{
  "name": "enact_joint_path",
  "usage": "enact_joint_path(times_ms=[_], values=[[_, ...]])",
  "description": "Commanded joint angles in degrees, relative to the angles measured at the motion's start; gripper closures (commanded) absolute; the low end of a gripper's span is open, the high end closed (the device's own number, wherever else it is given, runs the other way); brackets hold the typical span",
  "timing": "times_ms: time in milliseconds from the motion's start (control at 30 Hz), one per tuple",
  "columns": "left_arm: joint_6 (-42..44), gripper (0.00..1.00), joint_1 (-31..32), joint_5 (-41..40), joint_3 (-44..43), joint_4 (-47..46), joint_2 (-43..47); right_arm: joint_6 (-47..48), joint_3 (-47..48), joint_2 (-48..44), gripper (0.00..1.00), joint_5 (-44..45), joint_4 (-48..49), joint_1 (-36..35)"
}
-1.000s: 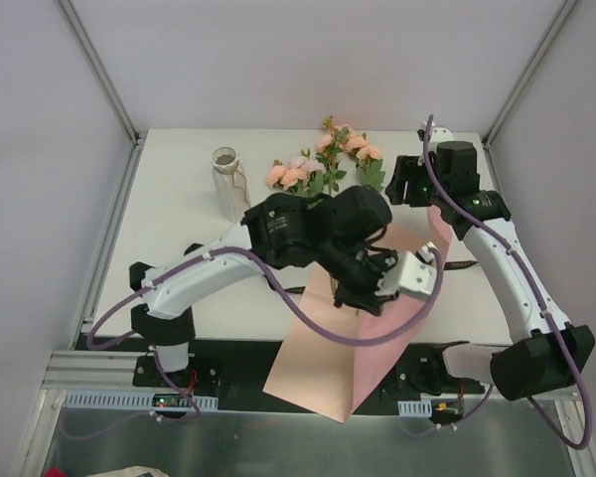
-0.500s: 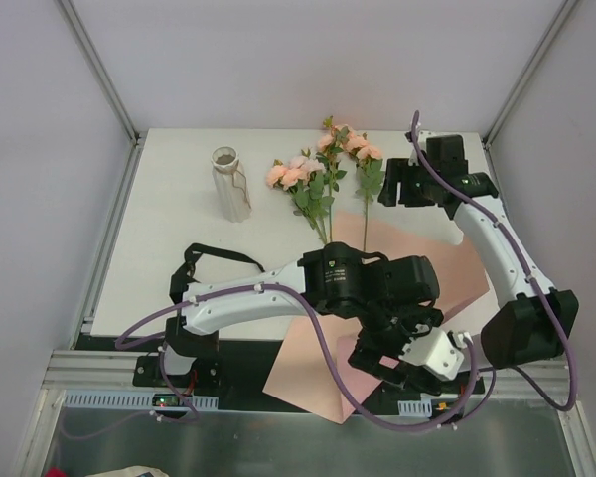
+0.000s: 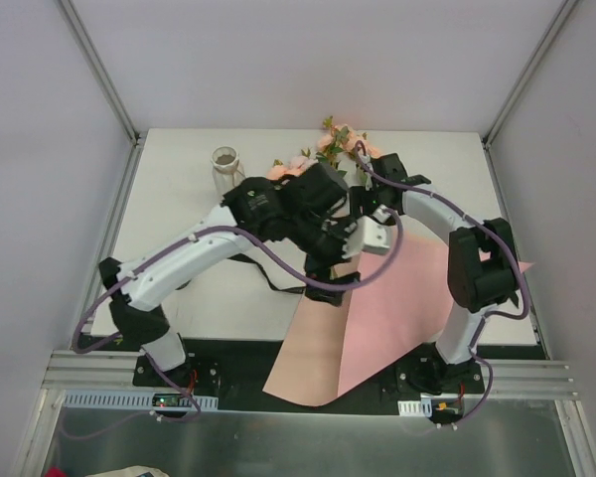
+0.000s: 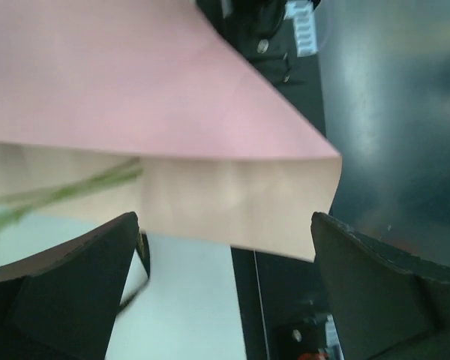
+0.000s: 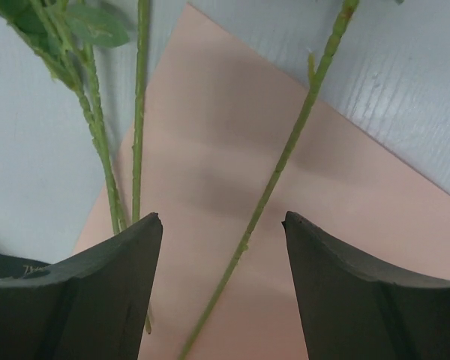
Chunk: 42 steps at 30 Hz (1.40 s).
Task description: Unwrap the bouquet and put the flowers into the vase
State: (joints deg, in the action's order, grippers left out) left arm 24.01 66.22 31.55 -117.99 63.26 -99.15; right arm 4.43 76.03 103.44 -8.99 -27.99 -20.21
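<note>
The flowers (image 3: 343, 141) are out of their wrap. They lie flat toward the far side of the surface (image 3: 169, 179), blooms at the back and stems running toward the arms and onto the far corner of the pink paper (image 3: 387, 308). That sheet is spread open and hangs over the near edge. The vase (image 3: 224, 159) stands upright to the left of the blooms, close to them but apart, half hidden behind the left arm.

What matters most is how the right tool (image 5: 221, 225) sits over those stems. It hangs above them, jaws wide and holding nothing. One long stem (image 5: 285, 161) runs through the gap between its fingers, while two more lie off to one side by the other finger. The jaws stand across the stem rather than along it, so I'd judge a straight drop and close would catch it. I can't tell how far above the paper the fingers are.

The left tool (image 4: 225, 225) is spread wide and empty too, hovering over the paper's edge nearer the front, with a few stems at the margin of its view. The right tool is plainly the better placed for the flowers. Once lifted, a stem would have to travel left and tip upright to meet the vase mouth.
</note>
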Motion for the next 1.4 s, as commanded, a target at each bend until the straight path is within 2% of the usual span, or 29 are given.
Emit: enact_joint_path(times_ms=[0,67,167,333,433,567,667,700,767,800,867,900,933,1133,1367], values=[[-2.4,0.01,-7.0,1.9,11.8,-2.6,10.2,-1.3,0.7,1.1,0.31,3.4,4.3,-0.1],[-1.4,0.01,-10.6,1.9,17.4,-2.9,14.2,-1.2,0.7,2.2,0.31,5.5,4.3,0.1],[0.9,0.01,-12.9,0.4,25.1,-3.0,18.8,-1.2,-0.3,2.8,0.35,7.5,4.5,0.1],[2.0,0.01,-13.0,-3.5,37.8,-6.1,23.2,-1.3,-0.2,5.3,0.43,8.1,4.6,0.3],[1.7,0.01,-12.8,-9.4,42.0,-10.3,23.5,-1.3,0.0,6.6,0.50,8.6,4.9,0.2],[1.7,0.01,-12.8,-11.5,42.8,-11.1,21.6,-1.3,0.1,7.7,0.57,10.4,5.6,0.2],[1.7,0.01,-12.8,-11.5,44.7,-11.9,20.2,-1.3,0.3,7.9,0.68,10.5,5.8,0.3],[1.6,0.01,-12.8,-11.3,46.3,-12.7,20.0,-1.4,0.3,7.7,0.74,10.5,5.8,0.4],[1.5,0.01,-12.8,-10.9,48.3,-16.4,19.3,-2.0,0.3,7.3,0.80,10.4,6.2,0.5],[1.4,0.01,-12.7,-11.1,49.1,-17.5,18.9,-2.3,0.4,6.8,0.87,10.3,6.5,0.5],[0.4,0.01,-13.0,-12.6,49.4,-19.5,17.6,-3.3,0.8,6.0,0.93,9.9,6.9,0.5],[-0.4,0.01,-15.7,-11.1,48.8,-19.6,17.3,-3.5,1.0,4.8,0.99,9.5,7.3,0.3],[-1.3,0.01,-18.4,-8.8,47.0,-19.5,17.5,-3.8,1.0,4.0,0.99,9.5,7.9,0.4],[-2.0,0.01,-35.4,-2.6,41.0,-18.5,25.3,-4.3,3.0,-4.5,0.99,6.2,12.2,-0.3],[-0.9,0.01,-55.5,2.2,33.5,-14.7,30.0,-3.6,10.5,-12.5,0.99,4.4,16.8,-3.5]])
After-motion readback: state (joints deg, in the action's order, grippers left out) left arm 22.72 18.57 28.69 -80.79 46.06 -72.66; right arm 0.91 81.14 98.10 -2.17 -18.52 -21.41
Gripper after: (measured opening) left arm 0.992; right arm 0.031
